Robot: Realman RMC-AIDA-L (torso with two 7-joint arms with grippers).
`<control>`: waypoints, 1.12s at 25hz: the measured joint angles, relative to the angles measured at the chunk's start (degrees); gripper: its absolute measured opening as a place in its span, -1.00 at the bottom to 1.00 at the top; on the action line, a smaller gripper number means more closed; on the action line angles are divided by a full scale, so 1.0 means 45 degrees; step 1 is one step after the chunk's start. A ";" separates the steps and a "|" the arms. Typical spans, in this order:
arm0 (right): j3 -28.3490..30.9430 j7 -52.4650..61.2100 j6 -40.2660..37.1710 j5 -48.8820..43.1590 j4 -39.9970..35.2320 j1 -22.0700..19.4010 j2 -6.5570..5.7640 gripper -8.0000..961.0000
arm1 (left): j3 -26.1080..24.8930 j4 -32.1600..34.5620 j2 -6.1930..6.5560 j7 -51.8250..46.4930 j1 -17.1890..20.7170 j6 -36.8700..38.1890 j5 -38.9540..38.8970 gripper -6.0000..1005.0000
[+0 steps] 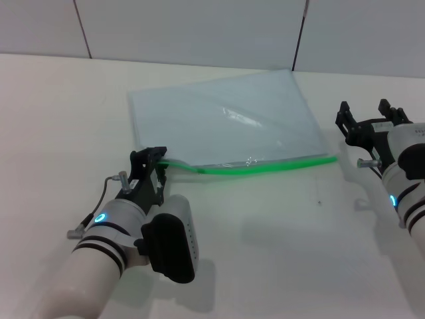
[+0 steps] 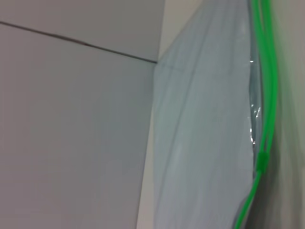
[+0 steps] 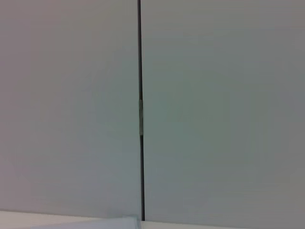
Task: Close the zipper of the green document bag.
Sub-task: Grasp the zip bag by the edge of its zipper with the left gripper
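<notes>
Zipper (image 1: 265, 166): green edge of the clear document bag (image 1: 226, 119), flat on counter (image 1: 53, 119).
Left pincer (image 1: 154, 159): at zipper's left end; grip unclear.
Right pincer (image 1: 366, 116): parked apart, fingers spread, holding nothing.

The worktop (image 1: 60, 119) before me is plain, pale cream and matte, and soft shadows lie on it. Behind its far edge rises a wall (image 1: 199, 30) of light grey panels. Thin dark seams (image 1: 300, 36) divide the panels, slanting slightly down toward the worktop. One such seam (image 3: 139, 109) runs straight down the wall to the worktop's edge.
</notes>
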 joint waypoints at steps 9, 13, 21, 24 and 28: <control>-0.0037 -0.0041 0.0000 -0.0001 -0.0012 -0.0033 0.0000 0.57 | -0.0018 -0.0046 0.0008 -0.0089 -0.0014 0.0020 -0.0123 -0.55; -0.0040 -0.0044 0.0000 0.0000 -0.0031 -0.0073 0.0000 0.57 | -0.0047 -0.0037 0.0008 -0.0299 0.0017 -0.0034 -0.0123 -0.57; -0.0041 -0.0063 0.0000 -0.0001 -0.0074 -0.0144 0.0000 0.57 | -0.0074 -0.0012 0.0008 -0.0962 -0.0001 -0.0160 -0.0115 -0.63; -0.0047 -0.0066 -0.0002 0.0000 -0.0088 -0.0144 0.0000 0.57 | -0.0100 -0.0015 0.0007 -0.1051 -0.0018 -0.0135 -0.0111 -0.63; -0.0015 -0.0068 -0.0214 -0.0001 -0.0094 -0.0155 0.0000 0.57 | -0.0104 -0.0045 0.0008 -0.1159 -0.0010 -0.0098 -0.0106 -0.56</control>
